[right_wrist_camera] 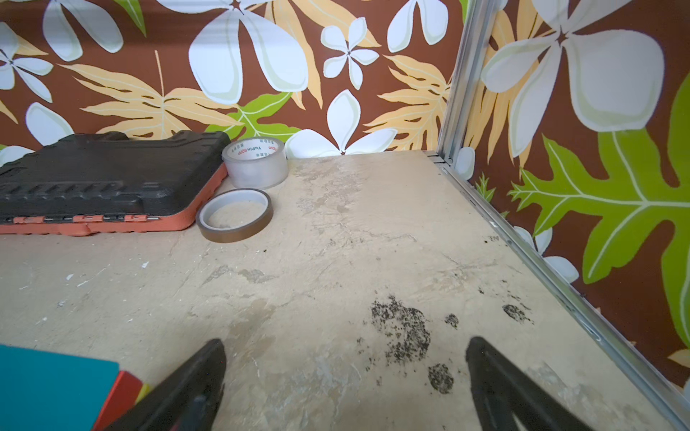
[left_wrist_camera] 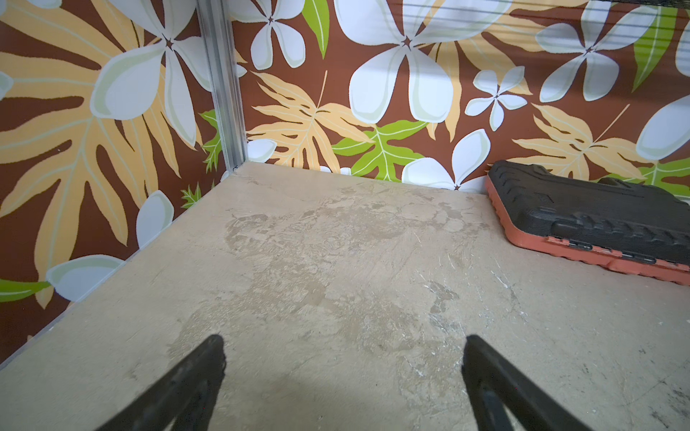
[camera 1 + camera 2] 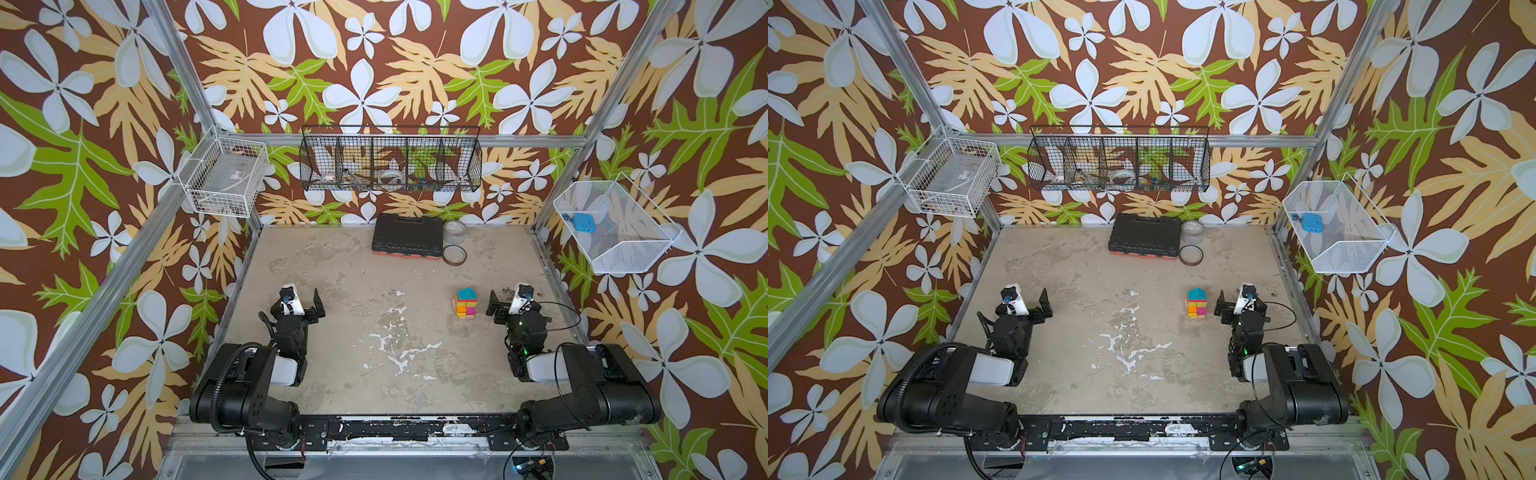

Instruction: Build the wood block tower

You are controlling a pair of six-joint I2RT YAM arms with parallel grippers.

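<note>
The tower (image 3: 466,303) stands upright on the table (image 3: 353,291), long axis vertical. It is just beside my right gripper (image 3: 498,306), on the side toward the table's middle. My left gripper (image 3: 318,305) is well apart from it. Both grippers are spread wide and hold nothing (the teal wedge (image 1: 48,388) sits outside my right jaws). I see no loose blocks, so I judge the stacking done.

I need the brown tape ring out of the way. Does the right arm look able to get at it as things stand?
Probably yes. The right end effector is open and empty, with bare table between it and the tape ring. The tower stands beside the end effector, off that line.
</note>
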